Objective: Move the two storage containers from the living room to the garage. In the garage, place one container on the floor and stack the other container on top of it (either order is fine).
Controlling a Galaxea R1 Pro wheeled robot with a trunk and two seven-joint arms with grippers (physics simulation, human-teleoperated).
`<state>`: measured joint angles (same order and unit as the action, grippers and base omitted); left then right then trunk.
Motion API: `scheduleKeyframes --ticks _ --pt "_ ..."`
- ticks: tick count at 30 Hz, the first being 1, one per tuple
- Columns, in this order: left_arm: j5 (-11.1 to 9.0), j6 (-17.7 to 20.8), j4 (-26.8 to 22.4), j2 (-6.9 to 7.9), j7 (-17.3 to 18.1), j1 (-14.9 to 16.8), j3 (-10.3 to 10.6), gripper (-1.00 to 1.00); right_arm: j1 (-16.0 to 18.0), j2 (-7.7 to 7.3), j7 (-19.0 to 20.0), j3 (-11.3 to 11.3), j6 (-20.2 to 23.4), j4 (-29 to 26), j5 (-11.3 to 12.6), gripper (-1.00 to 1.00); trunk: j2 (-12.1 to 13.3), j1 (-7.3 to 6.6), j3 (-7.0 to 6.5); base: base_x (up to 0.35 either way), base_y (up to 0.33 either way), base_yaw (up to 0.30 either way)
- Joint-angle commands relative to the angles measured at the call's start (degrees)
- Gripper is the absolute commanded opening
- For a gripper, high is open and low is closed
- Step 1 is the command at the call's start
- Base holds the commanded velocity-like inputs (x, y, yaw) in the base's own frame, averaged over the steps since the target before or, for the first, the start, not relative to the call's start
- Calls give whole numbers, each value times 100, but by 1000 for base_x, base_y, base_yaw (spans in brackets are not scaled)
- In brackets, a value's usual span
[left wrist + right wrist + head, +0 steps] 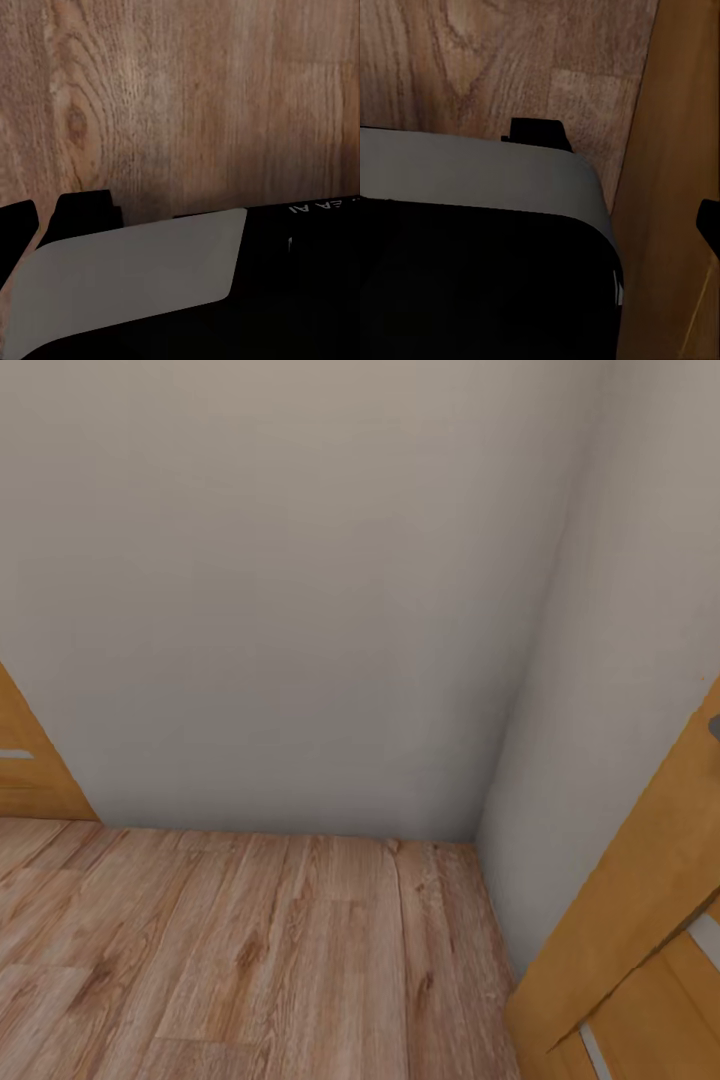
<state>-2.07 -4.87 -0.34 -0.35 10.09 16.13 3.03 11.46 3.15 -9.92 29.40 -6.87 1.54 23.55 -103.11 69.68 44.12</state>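
Note:
The two storage containers are out of view, and so is the garage. My head view faces a bare corner where two pale grey walls meet above light wood-plank flooring. The left wrist view looks down on wood planks, with part of my own grey and black body below them. In the right wrist view, the same kind of planks lie beyond my grey and black body.
An orange-brown wooden door stands close at the right, with a dark handle at the picture's edge. It also shows as the wooden door in the right wrist view. Another wooden panel stands at the left. The walls close off the way ahead.

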Motion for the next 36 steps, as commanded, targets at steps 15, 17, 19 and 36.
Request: scheduleKeyframes --ticks 15,17,19,36 --pt "-22 -23 8 0 11 5 31 100 5 2 -10 50 -42 14 44 100 -2 3 29 322 0 257" --pt "-22 -23 8 0 11 5 31 100 5 2 -10 50 -42 15 44 100 -2 3 34 322 0 268" --pt "-22 -23 8 0 11 5 31 100 5 2 -10 52 -43 14 44 100 -2 3 39 322 0 268" --pt "-22 -23 8 5 11 5 31 100 5 8 -10 57 -50 14 44 100 -2 3 80 316 0 268"
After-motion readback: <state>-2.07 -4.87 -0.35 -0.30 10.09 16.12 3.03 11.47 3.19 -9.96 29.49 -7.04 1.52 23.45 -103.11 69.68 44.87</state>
